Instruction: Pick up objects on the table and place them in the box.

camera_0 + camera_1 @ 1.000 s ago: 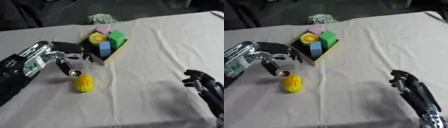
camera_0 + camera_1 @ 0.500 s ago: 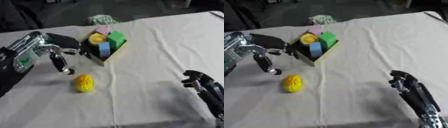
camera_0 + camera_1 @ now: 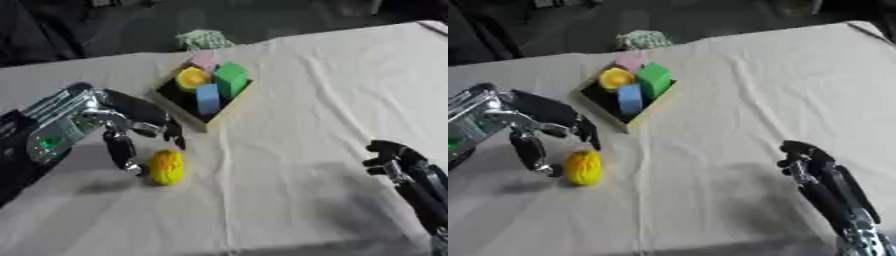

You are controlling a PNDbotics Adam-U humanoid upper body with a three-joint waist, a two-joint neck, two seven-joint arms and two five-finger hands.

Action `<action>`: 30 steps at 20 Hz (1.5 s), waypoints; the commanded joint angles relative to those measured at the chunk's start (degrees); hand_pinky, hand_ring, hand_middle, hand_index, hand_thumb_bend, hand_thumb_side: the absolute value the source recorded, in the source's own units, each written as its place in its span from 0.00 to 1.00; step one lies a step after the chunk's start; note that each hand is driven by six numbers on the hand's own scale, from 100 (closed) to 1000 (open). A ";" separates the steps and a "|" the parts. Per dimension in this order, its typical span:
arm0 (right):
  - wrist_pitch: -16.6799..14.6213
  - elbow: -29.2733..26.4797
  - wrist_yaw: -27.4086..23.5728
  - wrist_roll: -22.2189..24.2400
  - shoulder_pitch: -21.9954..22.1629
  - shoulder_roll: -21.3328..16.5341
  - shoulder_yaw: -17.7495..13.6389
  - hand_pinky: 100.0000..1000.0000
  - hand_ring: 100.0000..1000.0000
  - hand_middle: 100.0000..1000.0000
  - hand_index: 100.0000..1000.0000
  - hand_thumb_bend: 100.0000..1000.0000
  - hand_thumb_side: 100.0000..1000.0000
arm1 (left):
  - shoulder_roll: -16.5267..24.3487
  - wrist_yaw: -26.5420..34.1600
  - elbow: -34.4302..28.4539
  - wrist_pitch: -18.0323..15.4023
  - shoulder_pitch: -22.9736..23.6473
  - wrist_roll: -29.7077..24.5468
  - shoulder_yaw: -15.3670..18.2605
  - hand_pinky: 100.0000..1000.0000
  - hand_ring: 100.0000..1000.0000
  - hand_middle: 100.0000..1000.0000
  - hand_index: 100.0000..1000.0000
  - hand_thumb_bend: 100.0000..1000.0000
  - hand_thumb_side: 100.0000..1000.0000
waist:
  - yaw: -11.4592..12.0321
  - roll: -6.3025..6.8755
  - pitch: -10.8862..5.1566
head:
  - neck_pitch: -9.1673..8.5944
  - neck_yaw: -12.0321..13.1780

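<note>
Now that your left hand [image 3: 131,131] has moved sideways from where it hovered half a second ago, the left eye view shows it at centre left of the frame, its fingers spread apart and pointing down on either side of the yellow fruit-shaped object [image 3: 166,167]. One finger hangs just left of the object and the others sit just above it; whether any touch it, you cannot tell. Nothing is clamped yet. The object lies on the cloth-covered bench [image 3: 297,115], below and left of the box [image 3: 229,104].

From the right eye view, the box already holds a green block [image 3: 654,79], a blue block [image 3: 629,98], a pink block [image 3: 630,60] and a yellow-orange round piece [image 3: 615,78]. A pale green crumpled thing [image 3: 642,39] sits beyond it at the upper edge. Your right hand [image 3: 808,160] rests idle at lower right, fingers loosely curled and empty.

That move puts you in place to close on the yellow object, seemingly the last loose item within reach.
</note>
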 commanded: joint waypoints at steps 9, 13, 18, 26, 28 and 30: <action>-0.01 -0.66 0.09 0.07 -0.46 -0.78 -0.34 0.66 0.66 0.73 0.79 0.00 0.62 | -1.41 -5.06 1.26 -3.47 -0.03 -1.63 -0.11 0.77 0.74 0.77 0.87 0.25 0.00 | -0.04 -0.36 -0.63 | 0.26 -0.23; 0.00 -0.64 0.11 0.09 -0.45 -0.77 -0.37 0.66 0.66 0.73 0.79 0.00 0.62 | -1.48 -5.58 2.68 -4.27 0.50 -1.63 -0.54 0.71 0.67 0.69 0.81 0.21 0.00 | -0.03 -0.35 -0.64 | 0.26 -0.22; 0.02 -0.63 0.15 0.00 -0.42 -0.74 -0.43 0.66 0.66 0.73 0.79 0.00 0.62 | -1.58 -6.04 2.98 -4.29 0.58 -1.63 -0.23 0.70 0.65 0.67 0.79 0.20 0.00 | -0.04 -0.35 -0.64 | 0.26 -0.28; 0.03 -0.57 0.13 -0.27 0.00 -0.59 -0.70 0.66 0.66 0.73 0.79 0.00 0.62 | -0.34 -7.70 -2.20 1.75 -3.87 4.12 9.53 0.54 0.45 0.44 0.61 0.00 0.07 | 0.52 -0.53 -1.02 | 0.26 -0.91; 0.04 -0.53 0.11 -0.24 0.03 -0.60 -0.67 0.66 0.66 0.73 0.79 0.00 0.62 | -0.87 -8.16 -1.00 3.40 -5.26 5.46 11.56 0.54 0.45 0.44 0.61 0.00 0.07 | 0.45 -0.57 -1.07 | 0.26 -0.86; 0.06 -0.50 0.07 -0.24 0.06 -0.59 -0.66 0.66 0.65 0.73 0.79 0.00 0.62 | -2.17 -9.43 1.36 4.99 -7.13 6.72 12.92 0.54 0.45 0.45 0.62 0.00 0.07 | 0.39 -0.64 -1.11 | 0.26 -0.80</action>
